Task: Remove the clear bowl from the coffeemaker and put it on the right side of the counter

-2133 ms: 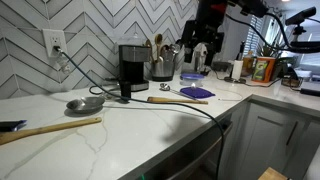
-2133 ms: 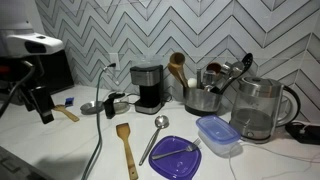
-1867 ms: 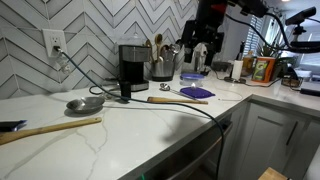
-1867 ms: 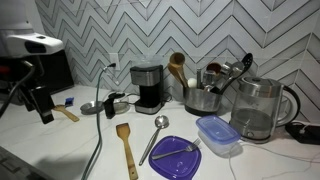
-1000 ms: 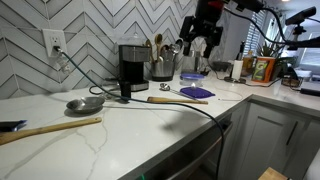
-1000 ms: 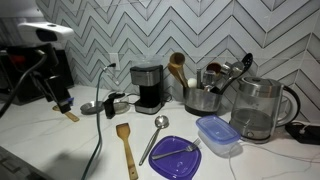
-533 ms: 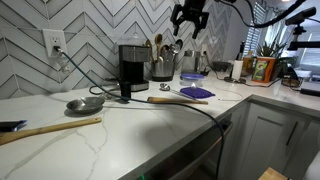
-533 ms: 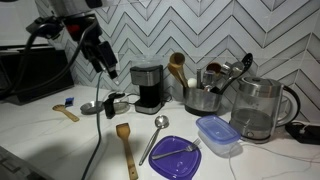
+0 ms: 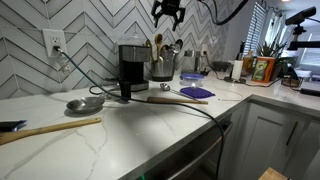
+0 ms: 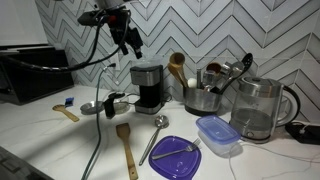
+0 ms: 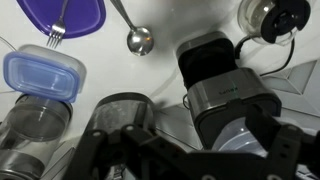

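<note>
The black coffeemaker with a silvery front stands against the tiled wall in both exterior views (image 9: 133,68) (image 10: 148,86). In the wrist view I look down on the coffeemaker (image 11: 222,82), and a pale clear bowl (image 11: 246,128) sits on its top. My gripper (image 9: 167,13) (image 10: 130,38) hangs high in the air above and beside the coffeemaker, touching nothing. In the wrist view the gripper (image 11: 195,160) shows dark fingers spread wide apart and empty. The white marble-look counter (image 9: 130,135) runs under everything.
A steel crock of utensils (image 10: 203,96) stands beside the coffeemaker, with a glass kettle (image 10: 258,108) further along. A purple plate with a fork (image 10: 175,157), a blue-lidded container (image 10: 217,134), a wooden spatula (image 10: 125,148), a metal spoon (image 10: 157,130) and a black cord (image 9: 190,108) lie on the counter.
My gripper has risen and swung across the counter from well off to one side to a high spot over the coffeemaker. It stays empty. Nothing on the counter has moved.
</note>
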You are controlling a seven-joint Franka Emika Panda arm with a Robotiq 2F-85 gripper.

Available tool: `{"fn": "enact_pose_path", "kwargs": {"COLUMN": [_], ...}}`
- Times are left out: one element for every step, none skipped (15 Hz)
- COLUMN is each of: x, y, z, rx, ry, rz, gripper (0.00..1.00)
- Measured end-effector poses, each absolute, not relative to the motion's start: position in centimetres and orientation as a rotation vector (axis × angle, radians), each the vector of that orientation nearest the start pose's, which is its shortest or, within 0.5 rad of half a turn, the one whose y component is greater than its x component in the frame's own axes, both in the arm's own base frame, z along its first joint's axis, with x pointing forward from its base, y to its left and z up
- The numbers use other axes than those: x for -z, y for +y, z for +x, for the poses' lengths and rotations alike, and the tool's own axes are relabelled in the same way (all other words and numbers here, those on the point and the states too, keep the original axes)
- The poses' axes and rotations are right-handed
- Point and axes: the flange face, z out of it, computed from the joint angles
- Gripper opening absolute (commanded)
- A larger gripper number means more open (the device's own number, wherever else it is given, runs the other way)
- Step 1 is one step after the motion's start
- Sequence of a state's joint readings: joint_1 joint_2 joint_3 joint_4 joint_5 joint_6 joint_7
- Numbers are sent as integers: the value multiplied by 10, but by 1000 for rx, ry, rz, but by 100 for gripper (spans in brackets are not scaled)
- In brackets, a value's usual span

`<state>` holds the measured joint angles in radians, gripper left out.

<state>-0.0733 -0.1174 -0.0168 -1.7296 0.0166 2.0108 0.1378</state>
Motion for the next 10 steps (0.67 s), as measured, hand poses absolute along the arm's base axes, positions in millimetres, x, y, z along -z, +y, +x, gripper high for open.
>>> {"fn": "enact_pose_path", "kwargs": {"x": [-661,-662,-662,-661,-660,-659,-657,-656,-654,-651], "y": [-44,-37,-30,-23,-16,-10,-6,-3,-1,1], "z": [566,579,591,603,613,624,633,643,652,659], "rx": [627,634,640,645,647,651,657,668,680,690], "ry": [361,369,373,378,388,406,438,475,513,548], "rz": [-3023,-3013,-3002,-2991,-2977,-2965,-2950,-2932,-2914,-2899], "gripper": [100,100,100,100,100,100,100,100,100,100]}}
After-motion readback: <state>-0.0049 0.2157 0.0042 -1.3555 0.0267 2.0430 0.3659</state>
